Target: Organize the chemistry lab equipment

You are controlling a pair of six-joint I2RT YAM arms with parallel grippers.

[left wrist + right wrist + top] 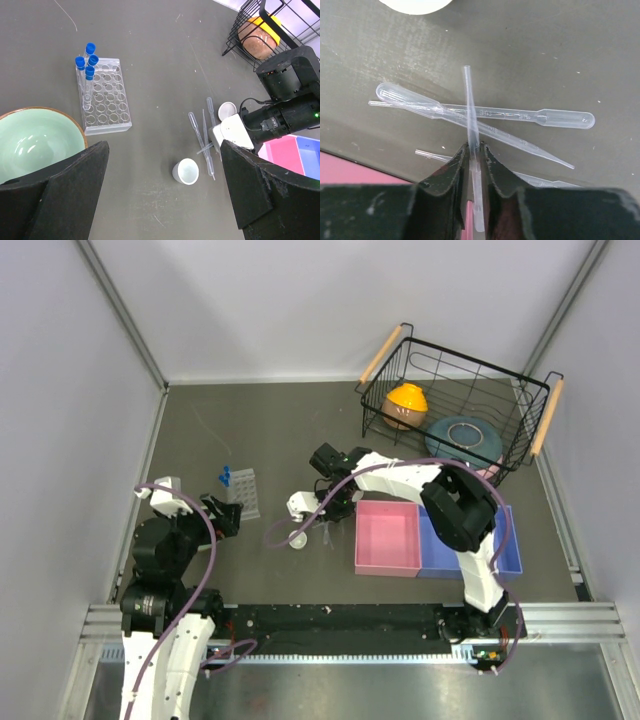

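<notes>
My right gripper (475, 148) is shut on a thin clear pipette (470, 100), held just above two other pipettes (520, 116) lying crossed on the grey table. In the top view this gripper (322, 520) sits left of the pink tray. A small white dish (186, 171) stands near the pipettes (205, 135); a second white dish (227, 109) lies beside the right gripper's body. The clear tube rack (102, 95) holds four blue-capped tubes (90, 60) at its far corner. My left gripper (165, 200) is open and empty, hovering above the table next to the rack (243, 492).
A pale green bowl (35, 142) sits under the left gripper's left finger. A pink tray (388, 537) and a blue tray (470, 540) lie side by side at the front right. A black wire basket (455, 410) at the back right holds an orange bowl (405, 403) and a teal plate.
</notes>
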